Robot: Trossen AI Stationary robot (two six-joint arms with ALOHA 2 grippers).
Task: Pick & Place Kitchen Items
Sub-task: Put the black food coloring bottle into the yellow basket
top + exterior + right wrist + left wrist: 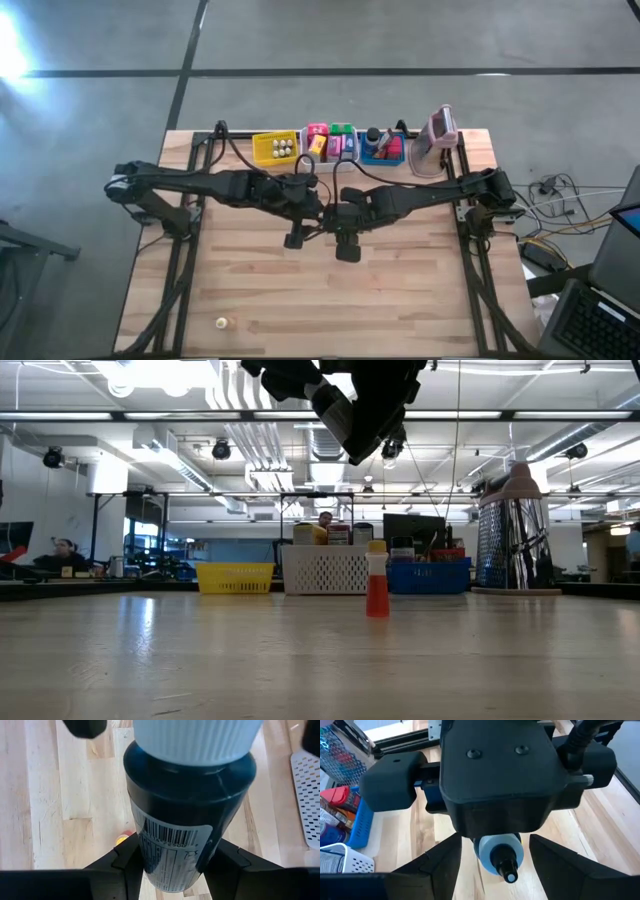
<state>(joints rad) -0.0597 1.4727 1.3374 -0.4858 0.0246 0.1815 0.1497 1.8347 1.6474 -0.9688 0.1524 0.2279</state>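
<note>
The right tool is clenched on a dark bottle with a white ribbed cap, holding it by the lower body above the middle of the desk. The bottle sits between the two fingers, with the barcode label against them and the cap pointing back toward the wrist.

The left tool hangs just beside it with its fingers apart and nothing between them. Its camera looks at the right arm's wrist and at the bottle's blue-white cap with a dark tip (the same bottle, probably).

The main risk seems to be a collision: both arms meet at the centre in the high view, so a careless move of one can hit the other or knock the bottle loose. The grip is low on a smooth round body, so the bottle could also slip or tilt if the arm swings fast.

A small red bottle with a yellow cap stands alone on the desk, in front of the white bin; a low pass could tip it.
</note>
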